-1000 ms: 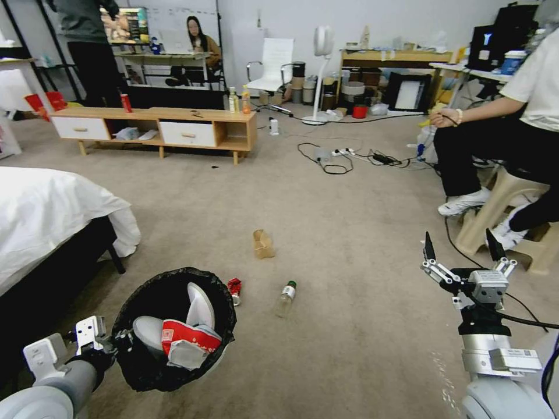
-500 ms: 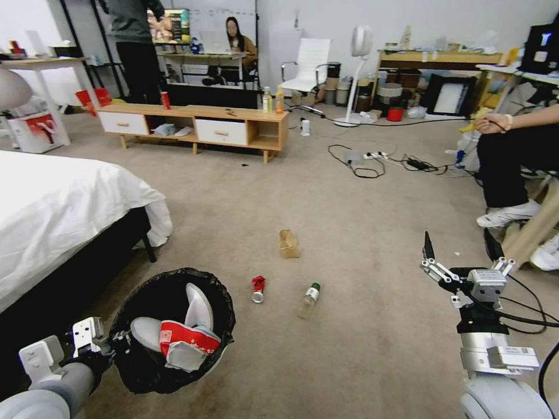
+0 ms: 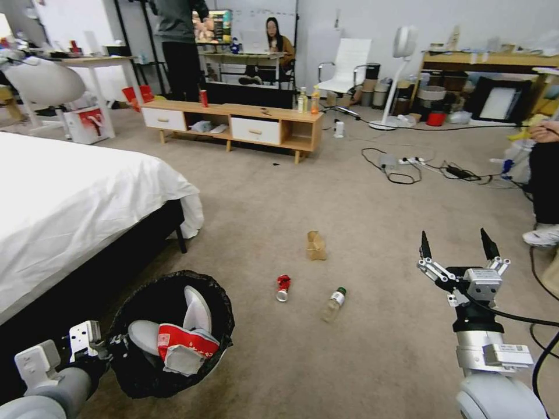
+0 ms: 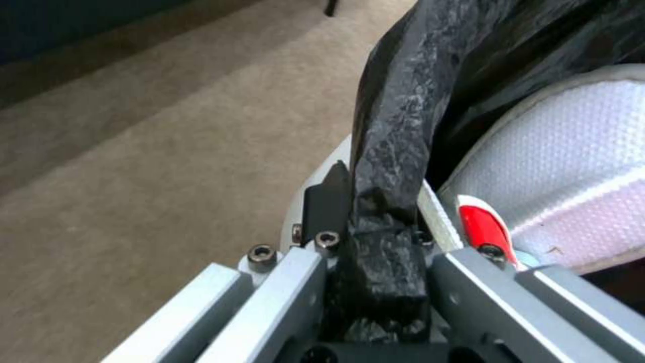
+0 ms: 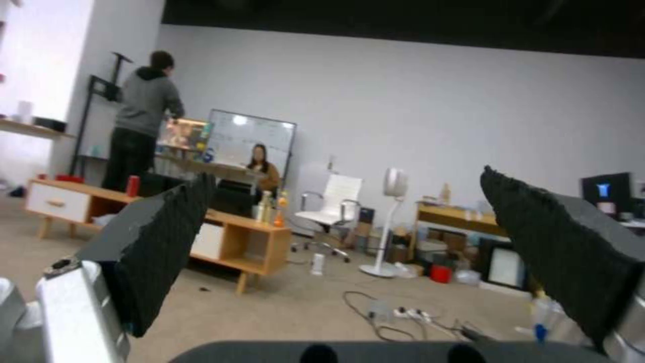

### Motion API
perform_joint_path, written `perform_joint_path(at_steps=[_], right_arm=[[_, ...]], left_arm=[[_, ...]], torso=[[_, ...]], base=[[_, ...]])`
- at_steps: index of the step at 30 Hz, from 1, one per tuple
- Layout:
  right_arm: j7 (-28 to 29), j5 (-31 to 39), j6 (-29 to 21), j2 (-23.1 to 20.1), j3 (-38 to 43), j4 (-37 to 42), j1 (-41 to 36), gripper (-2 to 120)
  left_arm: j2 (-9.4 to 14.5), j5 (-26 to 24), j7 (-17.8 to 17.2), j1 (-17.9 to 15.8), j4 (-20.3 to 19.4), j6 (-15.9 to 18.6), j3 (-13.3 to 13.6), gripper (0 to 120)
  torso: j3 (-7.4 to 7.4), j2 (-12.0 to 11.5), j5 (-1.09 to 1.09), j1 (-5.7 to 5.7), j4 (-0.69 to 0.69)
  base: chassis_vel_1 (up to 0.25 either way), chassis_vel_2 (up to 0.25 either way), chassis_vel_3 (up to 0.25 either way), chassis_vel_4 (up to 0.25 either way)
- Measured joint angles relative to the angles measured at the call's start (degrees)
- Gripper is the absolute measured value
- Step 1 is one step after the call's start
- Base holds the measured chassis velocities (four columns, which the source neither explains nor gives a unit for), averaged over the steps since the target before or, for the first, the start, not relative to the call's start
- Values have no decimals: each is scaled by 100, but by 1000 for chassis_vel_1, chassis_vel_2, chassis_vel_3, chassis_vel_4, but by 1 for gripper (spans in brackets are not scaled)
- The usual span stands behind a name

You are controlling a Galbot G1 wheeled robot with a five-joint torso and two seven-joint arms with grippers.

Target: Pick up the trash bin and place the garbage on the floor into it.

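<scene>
Three pieces of garbage lie loose on the floor (image 3: 361, 361): a tan paper bag (image 3: 315, 245), a crushed red can (image 3: 283, 287) and a clear bottle with a green cap (image 3: 333, 304), all ahead of the robot and between its arms. The left end effector (image 4: 376, 242) is clamped on the rim of the trash bin (image 3: 172, 331), pinching the black liner (image 4: 393, 136) against the white wall, which judging by the grip lets the bin be carried with its mouth facing up for dropping litter in. A red-and-white wrapper (image 3: 186, 342) already sits inside among pale curved flaps (image 3: 197, 308). The right end effector (image 3: 457, 251) is raised at the right with its fingers spread wide and nothing between them, seemingly free to collect the pieces. Whether the bin's base touches the carpet is hidden by the bag, and the bin's depth and any smaller litter inside cannot be made out. A white bed (image 3: 70, 198) stands close on the left.
</scene>
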Motion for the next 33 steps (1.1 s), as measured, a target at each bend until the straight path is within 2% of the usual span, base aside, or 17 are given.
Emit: perform_joint_path(at_steps=[17, 22, 33], right_arm=[[-1, 0, 9, 0, -54, -69, 67, 100], [-2, 0, 13, -7, -77, -98, 86, 100], [-13, -2, 21, -8, -134, -169, 113, 100]], left_arm=[[-45, 56, 9, 57, -38, 0, -18, 1], [-47, 67, 12, 58, -33, 0, -10, 1], [-44, 256, 76, 172, -7, 0, -1, 1]], torso=[[0, 0, 0, 0, 2], [0, 0, 0, 0, -2], [0, 0, 0, 0, 2]], base=[[79, 86, 87, 78], [79, 80, 83, 80], [83, 79, 79, 83]])
